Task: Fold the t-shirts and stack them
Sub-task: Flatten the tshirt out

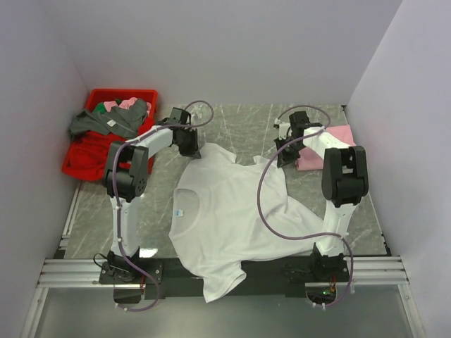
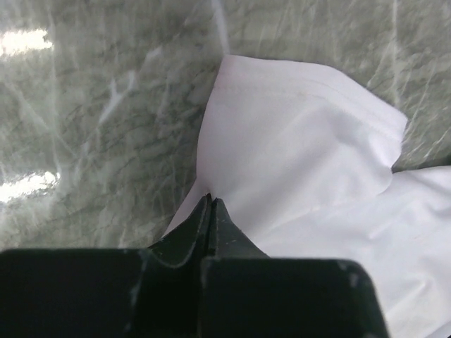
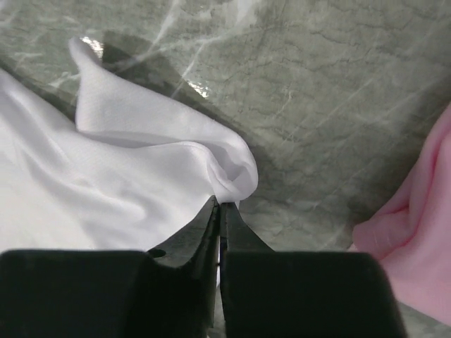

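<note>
The white t-shirt (image 1: pixel 232 211) lies spread on the marble table, its collar and bluish neck label (image 1: pixel 180 211) toward the left. My left gripper (image 1: pixel 192 149) is at its far sleeve. In the left wrist view the left gripper (image 2: pixel 210 201) has its jaws shut on the edge of the white sleeve (image 2: pixel 296 134). My right gripper (image 1: pixel 285 160) is at the shirt's far right corner. There the right gripper (image 3: pixel 220 205) pinches a bunched fold of white cloth (image 3: pixel 141 169). The pale pink t-shirt (image 1: pixel 337 137) lies folded at the back right, also the pink t-shirt (image 3: pixel 416 232) beside the right gripper.
A red bin (image 1: pixel 77 158) holding grey, pink and green clothes stands at the back left, with a grey garment (image 1: pixel 106 123) draped over its rim. White walls close in the back and both sides. The shirt's near sleeve (image 1: pixel 218 282) hangs over the front rail.
</note>
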